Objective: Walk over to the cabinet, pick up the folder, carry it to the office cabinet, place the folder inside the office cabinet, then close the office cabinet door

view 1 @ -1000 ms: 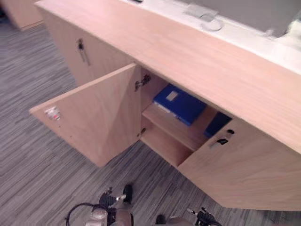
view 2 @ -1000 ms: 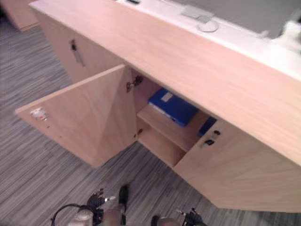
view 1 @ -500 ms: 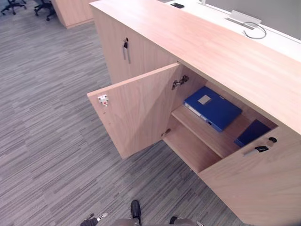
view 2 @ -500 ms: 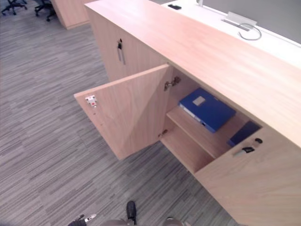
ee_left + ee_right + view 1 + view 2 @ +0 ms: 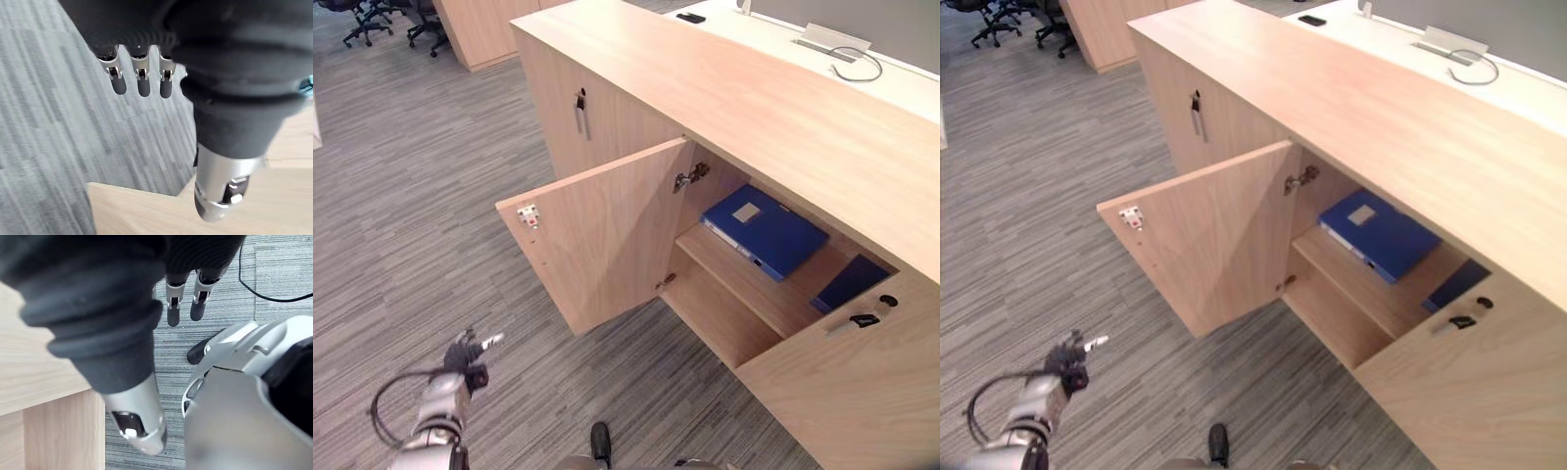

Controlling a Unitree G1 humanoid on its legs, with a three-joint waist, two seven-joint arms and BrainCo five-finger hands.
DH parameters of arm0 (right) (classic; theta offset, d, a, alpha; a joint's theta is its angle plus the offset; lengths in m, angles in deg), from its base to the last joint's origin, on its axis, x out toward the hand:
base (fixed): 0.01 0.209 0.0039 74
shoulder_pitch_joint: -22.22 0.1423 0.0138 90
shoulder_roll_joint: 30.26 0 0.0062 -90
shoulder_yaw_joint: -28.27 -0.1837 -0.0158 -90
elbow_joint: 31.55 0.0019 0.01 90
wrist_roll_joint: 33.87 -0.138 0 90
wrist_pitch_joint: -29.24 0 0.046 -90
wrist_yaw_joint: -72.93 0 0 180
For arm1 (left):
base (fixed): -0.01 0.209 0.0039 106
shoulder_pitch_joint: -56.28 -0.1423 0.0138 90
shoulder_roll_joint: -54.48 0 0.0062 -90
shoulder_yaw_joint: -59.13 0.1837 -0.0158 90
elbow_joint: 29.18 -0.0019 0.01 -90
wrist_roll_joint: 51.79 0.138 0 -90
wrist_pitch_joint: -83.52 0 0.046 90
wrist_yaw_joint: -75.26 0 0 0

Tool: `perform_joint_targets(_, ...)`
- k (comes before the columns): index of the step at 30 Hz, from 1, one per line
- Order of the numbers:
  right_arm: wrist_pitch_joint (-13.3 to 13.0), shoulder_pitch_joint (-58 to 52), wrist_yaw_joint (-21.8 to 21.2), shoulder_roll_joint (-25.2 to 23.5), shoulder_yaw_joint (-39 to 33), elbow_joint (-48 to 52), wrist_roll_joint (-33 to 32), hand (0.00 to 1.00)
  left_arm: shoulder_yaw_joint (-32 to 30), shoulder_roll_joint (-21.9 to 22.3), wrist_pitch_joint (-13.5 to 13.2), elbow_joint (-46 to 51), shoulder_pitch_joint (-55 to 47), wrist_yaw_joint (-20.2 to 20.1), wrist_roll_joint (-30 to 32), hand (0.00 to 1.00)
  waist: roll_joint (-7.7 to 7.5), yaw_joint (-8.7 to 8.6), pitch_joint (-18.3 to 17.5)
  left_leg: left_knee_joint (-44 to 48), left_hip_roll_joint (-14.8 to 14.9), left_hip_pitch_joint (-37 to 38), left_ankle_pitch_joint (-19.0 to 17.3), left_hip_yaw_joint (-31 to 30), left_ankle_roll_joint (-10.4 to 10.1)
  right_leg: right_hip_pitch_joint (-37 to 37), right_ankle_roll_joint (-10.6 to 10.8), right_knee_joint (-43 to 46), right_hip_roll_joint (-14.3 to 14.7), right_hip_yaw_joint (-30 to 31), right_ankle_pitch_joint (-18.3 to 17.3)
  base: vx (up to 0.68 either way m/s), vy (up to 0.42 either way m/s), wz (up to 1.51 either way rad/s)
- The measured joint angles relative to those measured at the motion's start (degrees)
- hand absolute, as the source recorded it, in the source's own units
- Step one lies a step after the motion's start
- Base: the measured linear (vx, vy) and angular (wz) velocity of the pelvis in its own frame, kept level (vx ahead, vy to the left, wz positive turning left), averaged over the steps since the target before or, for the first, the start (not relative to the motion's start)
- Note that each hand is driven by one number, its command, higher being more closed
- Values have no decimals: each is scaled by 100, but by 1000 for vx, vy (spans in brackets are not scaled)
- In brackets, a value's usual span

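Observation:
A blue folder lies flat on the upper shelf inside the open office cabinet. A darker blue folder lies beside it, partly hidden by the right door. The left door stands wide open and the right door is shut, with a key in its lock. My left hand hangs over the carpet with straight fingers and holds nothing. My right hand also hangs open and empty, next to a wooden cabinet panel.
A closed cabinet door with a key is to the left of the open one. A white desk with a cable runs behind the cabinet. Office chairs and another cabinet stand at the far left. Grey carpet lies in front.
The camera has moved, so the cabinet sits a little differently in view. My left arm has swung into the lower left of the eye views. The folders and doors have not moved.

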Motion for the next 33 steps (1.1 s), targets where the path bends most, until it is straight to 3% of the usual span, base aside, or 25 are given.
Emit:
perform_joint_targets(9, -5, -11, -72, 205, 450, 33, -169, 0, 1091, -117, -24, -605, 1448, 336, 829, 0, 20, -164, 69, 0, 221, 55, -59, 475, -105, -262, -52, 132, 164, 532, -19, -28, -26, -28)
perform_joint_targets(16, -48, -228, -167, 249, 1018, 235, -149, 0, 1109, -622, 103, -1116, 1751, 604, 954, 0, -43, -104, 193, 11, 397, 62, -105, 1077, -184, -599, -123, 250, 318, 1129, 50, -28, -12, -46)
perform_joint_targets(22, -51, -361, -256, 261, 1056, 240, -141, 0, 779, -1015, 372, -1528, 1894, 696, 785, 0, -110, -69, 232, 28, 570, 181, -105, 1610, -239, -785, -115, 307, 470, 1676, 269, -74, 0, -48)
perform_joint_targets(29, -40, -810, -287, 248, 1074, 239, -56, 0, 61, -1129, 371, -1498, 2047, 702, 504, 0, -184, -31, 261, 2, 595, 163, -32, 1776, -277, -1022, -104, 475, 490, 1904, 350, -150, 19, -17)
perform_joint_targets(33, -39, -939, -338, 221, 1277, 242, 85, 0, 460, -1208, 285, -921, 2178, 757, 699, 0, -192, -36, 259, 0, 582, 113, 43, 1670, -253, -1041, -67, 481, 464, 1797, 337, -115, 31, 12)
